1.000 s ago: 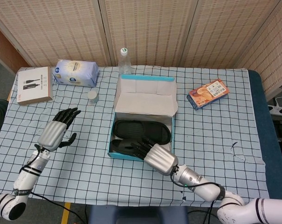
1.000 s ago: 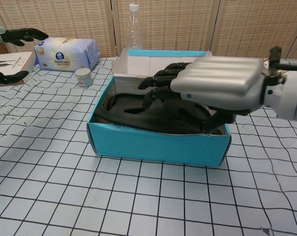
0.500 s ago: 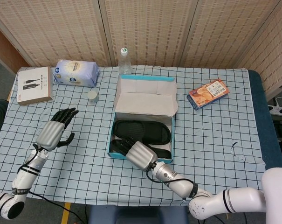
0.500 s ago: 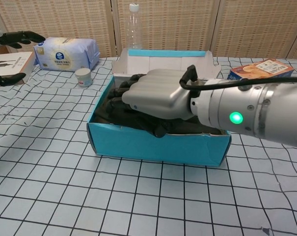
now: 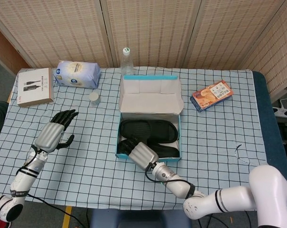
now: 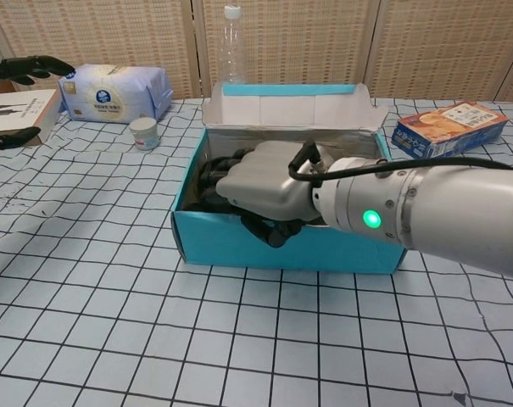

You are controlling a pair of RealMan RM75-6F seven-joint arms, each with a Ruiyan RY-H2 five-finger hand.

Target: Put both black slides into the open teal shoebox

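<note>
The open teal shoebox (image 5: pixel 180 140) stands mid-table with its lid up at the back. Both black slides lie inside: the far slide (image 5: pixel 149 130) in plain sight, the near slide (image 5: pixel 168 151) partly under my right hand (image 5: pixel 142 154). In the chest view my right hand (image 6: pixel 269 182) reaches over the box's front wall (image 6: pixel 341 254). Its fingers lie down on the near slide (image 6: pixel 203 188) and its thumb hangs outside the wall. The fingertips are hidden in the box. My left hand (image 5: pixel 55 132) hovers open over the cloth, far left of the box.
Behind the box stands a clear bottle (image 5: pixel 127 61). A white bag (image 5: pixel 78 73), a small jar (image 5: pixel 94 98) and a white carton (image 5: pixel 35 85) sit at the back left. A snack box (image 5: pixel 212 95) lies at the back right.
My right hand has slid left and lower onto the near slide, its thumb now outside the front wall. The shoebox has shifted slightly to the right. The left hand has barely moved.
</note>
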